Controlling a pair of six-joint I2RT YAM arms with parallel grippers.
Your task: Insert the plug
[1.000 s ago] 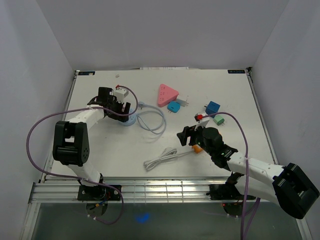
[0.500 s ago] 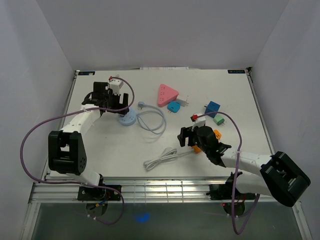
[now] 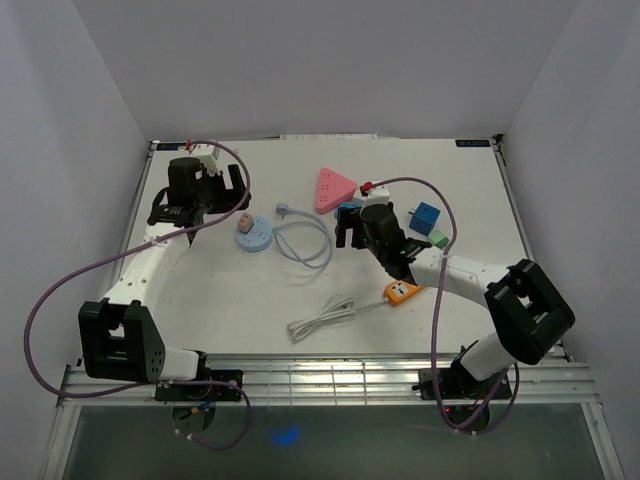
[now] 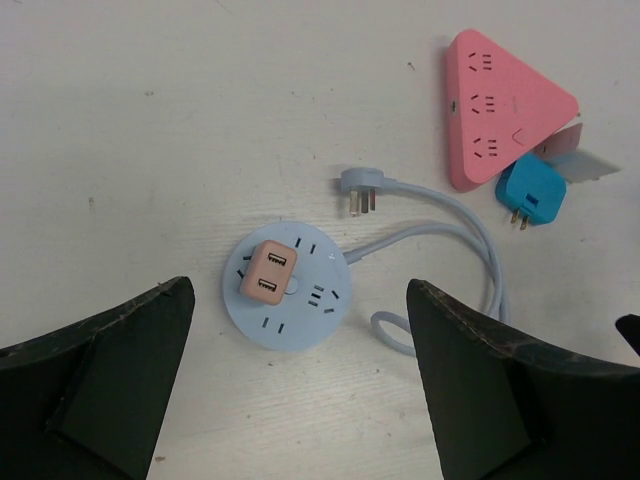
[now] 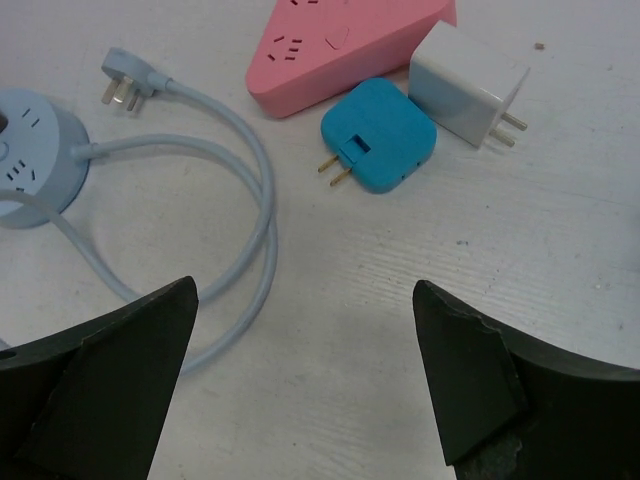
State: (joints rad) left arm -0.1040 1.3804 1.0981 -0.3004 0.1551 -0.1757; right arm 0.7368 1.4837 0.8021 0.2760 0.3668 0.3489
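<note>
**Status of the plug.** The peach adapter [image 4: 268, 273] is seated upright on the round socket hub [image 4: 322, 305], at 9 o'clock on the hub's face, USB ports up. The hub lies on the surface [image 3: 200, 290] at 9 o'clock from centre in the top view.

**Change.** One second ago the left claw [image 4: 297, 292] was down over the hub. It has since spread and backed away toward 10 o'clock. The adapter stayed in the hub, untouched by either finger. Judgement: this insertion looks complete, though how deep the pins sit cannot be told.

**Change, right side.** The right claw [image 5: 305, 290] was low over the orange strip [image 3: 402, 291] a second ago. It has swung toward 11 o'clock, leaving that strip lying free at 5 o'clock from the claw.

**Left arm pose.** It reaches along the 9 o'clock edge, wrist bent so the camera looks down on the hub. The claw is spread wide and empty, well apart from the adapter.

**Right arm pose.** It is folded inward toward centre. The claw is spread and empty, hovering near the teal adapter [image 5: 378, 135], which lies pins toward 8 o'clock, just beside the pink triangular strip [image 5: 340, 30]. Judgement: the teal adapter is the likely next pick.
</note>
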